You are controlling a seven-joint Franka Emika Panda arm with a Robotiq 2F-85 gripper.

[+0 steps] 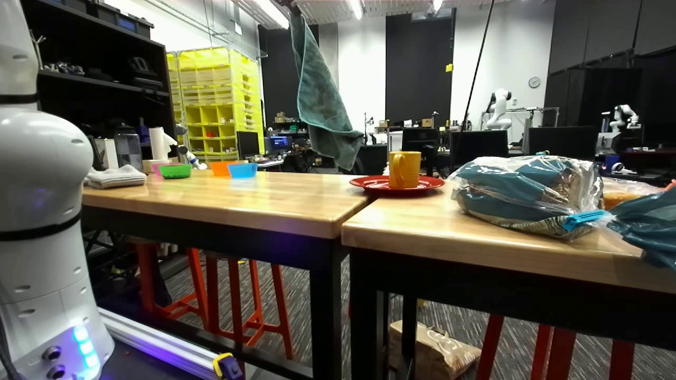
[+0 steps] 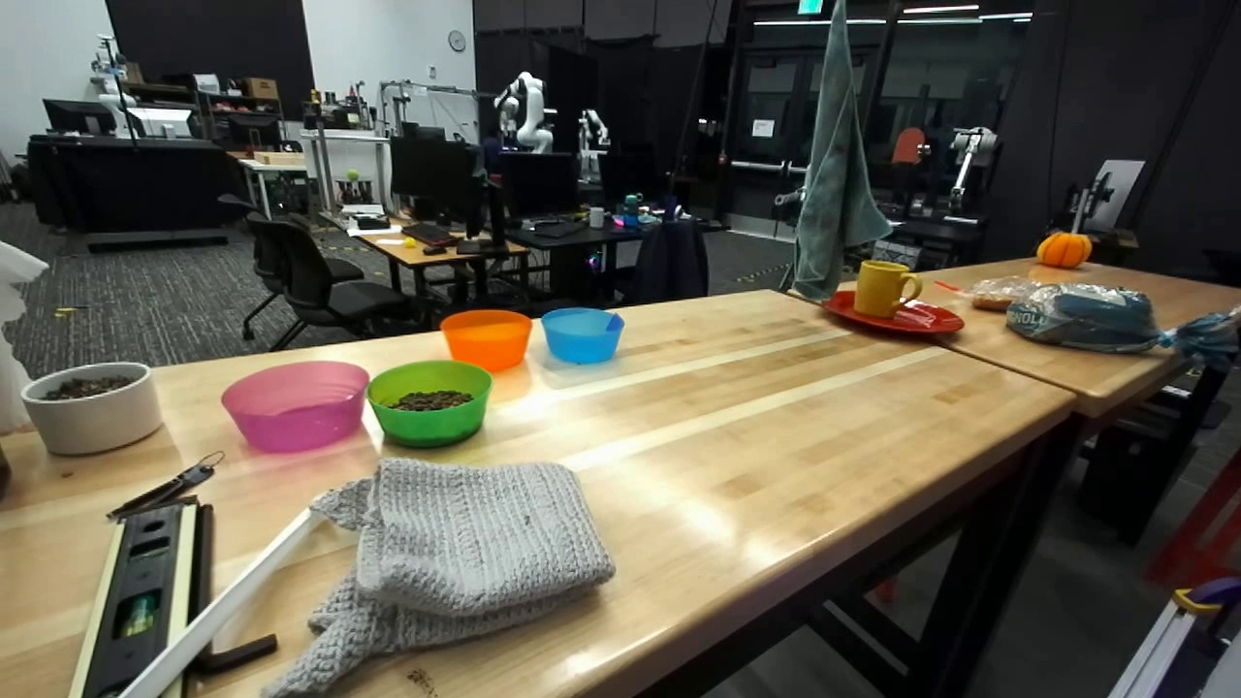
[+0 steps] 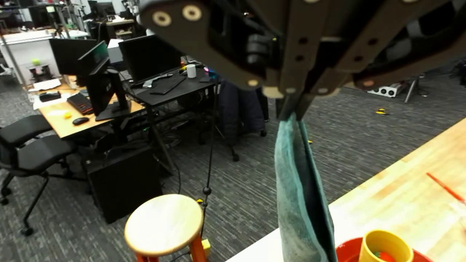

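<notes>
A teal towel [image 3: 291, 163] hangs from my gripper [image 3: 294, 114], which is shut on its top end. In both exterior views the towel [image 1: 322, 89] [image 2: 834, 165] dangles in a long, narrow drape, its lower end near the red plate. The gripper lies mostly beyond the top edge of those views. On the red plate [image 1: 364, 182] [image 2: 945, 321] stands a yellow mug [image 1: 405, 171] [image 2: 875, 291], upright. Seen from the wrist, the mug [image 3: 387, 242] sits to the right of the towel with something red and green inside. The towel's lower end is cut off in the wrist view.
Pink [image 2: 296, 412], green [image 2: 427, 422], orange [image 2: 487, 341] and blue [image 2: 582, 337] bowls stand along the wooden table [image 2: 717, 465]. A grey knitted cloth [image 2: 485, 543] lies nearer. Bagged bread [image 1: 528, 190] rests beyond the plate. A stool [image 3: 164, 225] stands on the floor.
</notes>
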